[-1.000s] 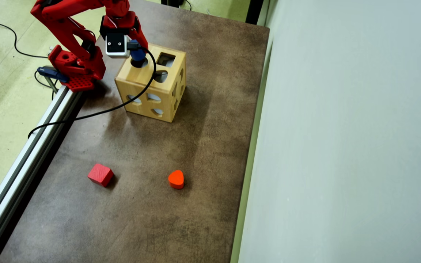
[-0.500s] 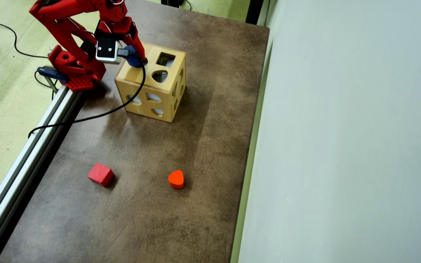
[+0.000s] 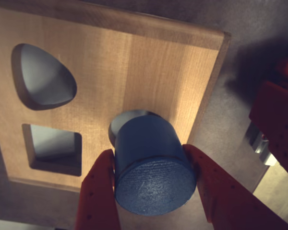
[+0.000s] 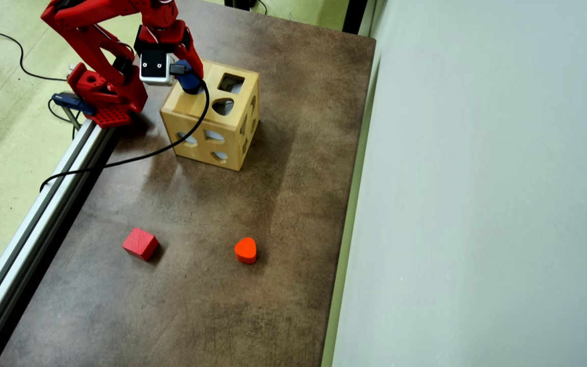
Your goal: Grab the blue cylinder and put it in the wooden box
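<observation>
The blue cylinder [image 3: 151,165] is clamped between my gripper's [image 3: 149,153] two red fingers, its flat round end facing the wrist camera. It hangs over the top face of the wooden box [image 3: 134,62], directly above the round hole [image 3: 127,116], which it mostly hides. A heart-like cutout [image 3: 43,76] and a square cutout [image 3: 55,146] lie to the left in that face. In the overhead view the gripper [image 4: 190,80] holds the cylinder [image 4: 190,83] over the back left corner of the box [image 4: 184,104].
A red cube [image 4: 140,243] and an orange heart block [image 4: 245,250] lie on the brown table [image 4: 273,204] well in front of the box. The arm's base [image 4: 105,99] and an aluminium rail [image 4: 44,204] run along the left edge. A black cable [image 4: 135,159] trails past the box.
The gripper, still holding the cylinder, slid slightly left over the round hole half a second ago and has now come back slightly right, still over the hole.
</observation>
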Robot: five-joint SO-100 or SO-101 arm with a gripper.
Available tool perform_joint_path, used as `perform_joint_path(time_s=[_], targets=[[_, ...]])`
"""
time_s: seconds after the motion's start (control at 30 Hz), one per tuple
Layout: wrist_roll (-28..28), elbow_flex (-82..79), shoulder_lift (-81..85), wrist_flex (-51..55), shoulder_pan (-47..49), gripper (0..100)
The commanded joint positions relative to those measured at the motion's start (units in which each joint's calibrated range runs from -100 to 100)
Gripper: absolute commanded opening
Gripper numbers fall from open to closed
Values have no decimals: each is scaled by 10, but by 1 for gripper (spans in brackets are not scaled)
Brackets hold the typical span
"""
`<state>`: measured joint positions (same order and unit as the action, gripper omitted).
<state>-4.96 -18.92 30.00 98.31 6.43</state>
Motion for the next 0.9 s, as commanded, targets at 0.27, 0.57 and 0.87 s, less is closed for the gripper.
perform_joint_path(time_s=[0.27, 0.57, 0.87], targets=[[-3, 9, -22, -1, 1, 3], [-2, 11, -18, -2, 8, 3], [0, 45, -20, -2, 1, 3]])
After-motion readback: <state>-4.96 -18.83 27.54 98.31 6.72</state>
